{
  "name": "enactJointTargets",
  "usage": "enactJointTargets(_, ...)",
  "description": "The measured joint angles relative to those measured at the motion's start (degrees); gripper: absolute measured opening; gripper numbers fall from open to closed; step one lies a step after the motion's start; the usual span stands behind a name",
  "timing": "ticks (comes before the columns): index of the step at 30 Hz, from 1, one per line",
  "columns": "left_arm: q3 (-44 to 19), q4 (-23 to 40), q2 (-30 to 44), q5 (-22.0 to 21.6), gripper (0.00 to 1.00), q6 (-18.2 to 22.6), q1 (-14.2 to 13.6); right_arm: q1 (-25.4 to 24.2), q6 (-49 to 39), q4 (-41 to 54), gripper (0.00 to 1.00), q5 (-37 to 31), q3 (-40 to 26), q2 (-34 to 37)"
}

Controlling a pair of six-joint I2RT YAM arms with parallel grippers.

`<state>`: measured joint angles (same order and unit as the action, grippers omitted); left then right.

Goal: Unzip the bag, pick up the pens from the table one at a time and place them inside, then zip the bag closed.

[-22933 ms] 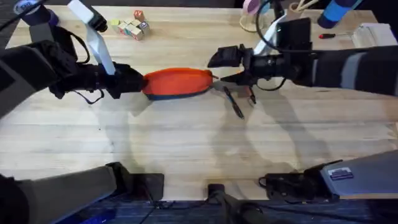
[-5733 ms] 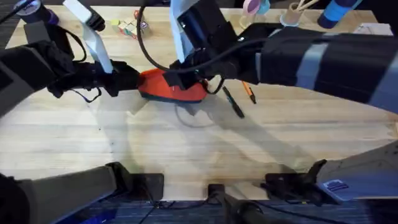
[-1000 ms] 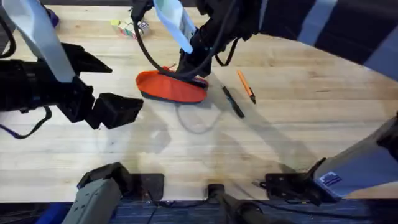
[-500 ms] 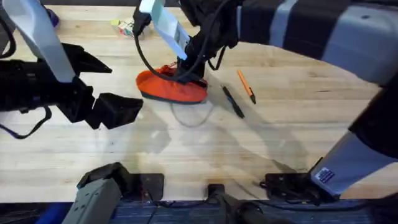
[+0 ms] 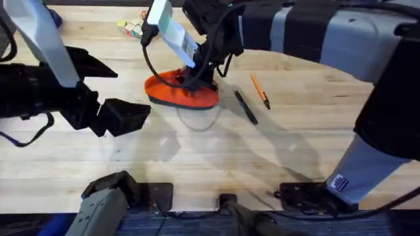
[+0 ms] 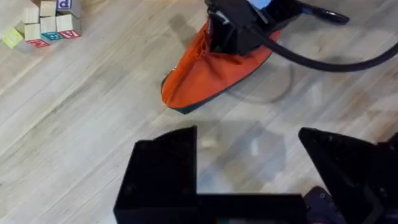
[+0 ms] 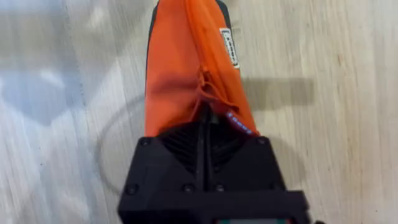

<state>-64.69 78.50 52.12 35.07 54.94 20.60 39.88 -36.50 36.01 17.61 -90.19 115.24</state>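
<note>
**Right end effector pinched on the pouch zipper, pens waiting**

Overhead view: the right end effector (image 5: 194, 81) reaches across the middle and presses down onto the orange pencil pouch (image 5: 180, 93), which lies on the worktop (image 5: 216, 157) toward the far side. From the right wrist view its fingers are closed to a narrow slit on the zipper line (image 7: 208, 93) of the pouch, apparently pinching the pull or the fabric beside it. The left end effector (image 5: 108, 111) hangs spread wide, well apart from the pouch and gripping nothing. An orange pen (image 5: 259, 90) and a black pen (image 5: 246, 106) lie just beside each other on the worktop, near the pouch's right end.

The risk, as I judge it, is that nothing anchors the pouch: a pull along the zipper could drag or lift the whole pouch instead of opening it, or sweep it into the pens. A pinch on fabric rather than the pull would slip off.
</note>
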Motion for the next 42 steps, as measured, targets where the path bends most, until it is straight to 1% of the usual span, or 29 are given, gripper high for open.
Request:
enactJointTargets(1,0.0,0.0,0.0,0.0,0.993,0.0,0.0,0.0,0.0,0.1,0.192,0.0,0.0,0.0)
enactJointTargets(6,0.0,0.2,0.0,0.0,0.992,0.0,0.0,0.0,0.0,2.0,0.92,-0.3,0.0,0.0)
enactJointTargets(7,0.0,0.2,0.0,0.0,0.993,0.0,0.0,0.0,-0.2,2.3,0.974,-0.2,0.0,0.0)
enactJointTargets(8,0.0,0.2,0.0,0.0,0.993,0.0,0.0,0.0,-0.3,2.6,0.992,-0.2,0.0,0.0)
enactJointTargets(10,0.0,0.2,0.0,0.0,0.993,0.0,0.0,0.0,-0.4,2.8,0.996,0.0,-0.1,0.0)
enactJointTargets(21,0.0,0.2,0.0,0.0,0.993,0.0,0.0,0.1,0.1,4.5,0.997,1.4,-0.1,-1.3)
enactJointTargets(26,0.0,0.2,0.0,0.0,0.993,0.0,0.0,0.1,0.3,6.4,0.997,1.5,-0.1,-5.3)
enactJointTargets(32,0.0,0.2,0.0,0.0,0.993,0.0,0.0,0.1,1.0,7.4,0.996,1.5,-0.1,-12.5)
enactJointTargets(39,0.0,0.2,0.0,0.0,0.993,0.0,0.0,0.1,9.4,8.5,0.995,1.1,-0.1,-18.7)
enactJointTargets(42,0.0,0.2,0.0,0.0,0.993,0.0,0.0,0.0,13.2,9.6,0.996,-1.5,-0.1,-20.7)
